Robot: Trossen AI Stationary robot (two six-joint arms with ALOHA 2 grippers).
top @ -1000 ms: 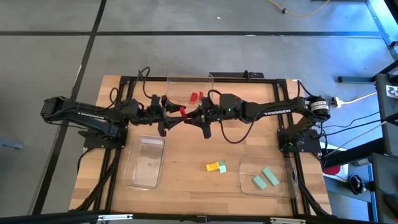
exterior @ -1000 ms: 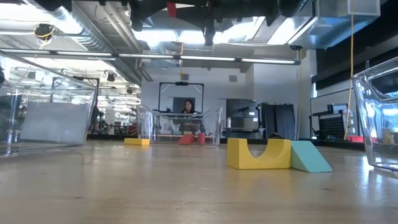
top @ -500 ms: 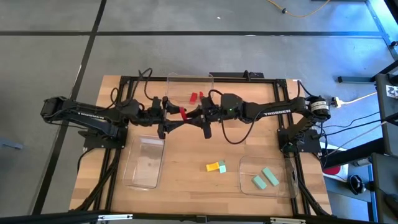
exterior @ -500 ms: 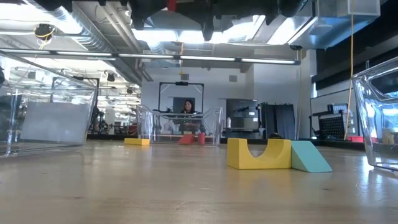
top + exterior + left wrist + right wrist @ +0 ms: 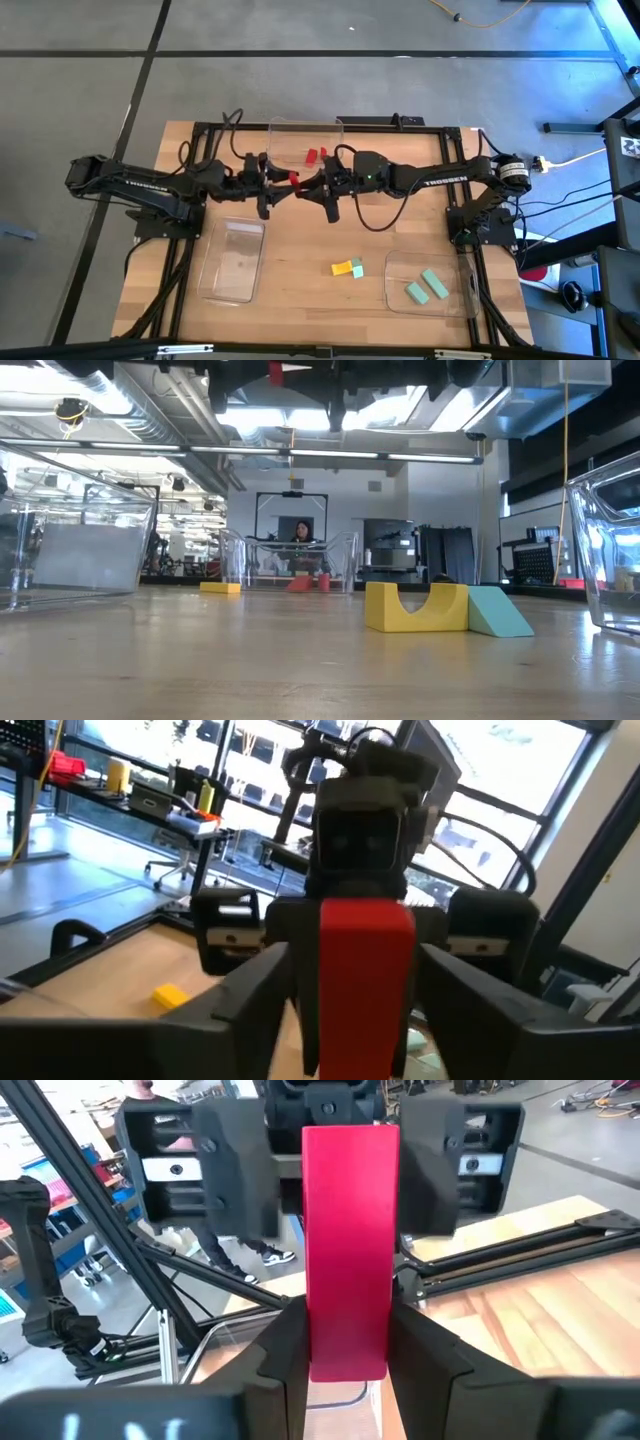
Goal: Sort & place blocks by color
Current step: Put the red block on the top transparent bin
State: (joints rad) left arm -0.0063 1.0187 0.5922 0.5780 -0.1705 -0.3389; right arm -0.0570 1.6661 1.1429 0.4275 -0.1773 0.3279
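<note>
I have a flat red bar block (image 5: 294, 180) held up in the air between my two arms, above the middle of the far half of the wooden desk (image 5: 300, 255). In the right wrist view it stands as a smooth, matte red slab (image 5: 350, 1250) clamped between that arm's dark fingers (image 5: 285, 1340), so the right tool (image 5: 318, 187) is holding it. The left wrist view shows the same red bar (image 5: 365, 985) between the left arm's own fingers (image 5: 255, 1005); they sit close on both sides of it, but I cannot tell whether the left tool (image 5: 272, 185) is actually gripping or only closed up next to it (both tools meet at the bar, end to end).

Just beyond the bar lies a clear rectangular plastic tray (image 5: 305, 128) at the far edge, with two small red blocks (image 5: 315, 155) inside. A second clear tray (image 5: 232, 285) sits nearer on the left side. A third clear tray (image 5: 400, 268) at the near right holds two mint green bars (image 5: 426, 287).

Loose on the desk between the two near trays are a yellow arch-shaped block (image 5: 342, 268) and a small mint green wedge (image 5: 357, 268), touching each other. The low view shows the arch's half-round cutout (image 5: 416, 607) facing up and the wedge's slope (image 5: 498, 612) beside it. One more small yellow block (image 5: 220, 588) lies farther back.
</note>
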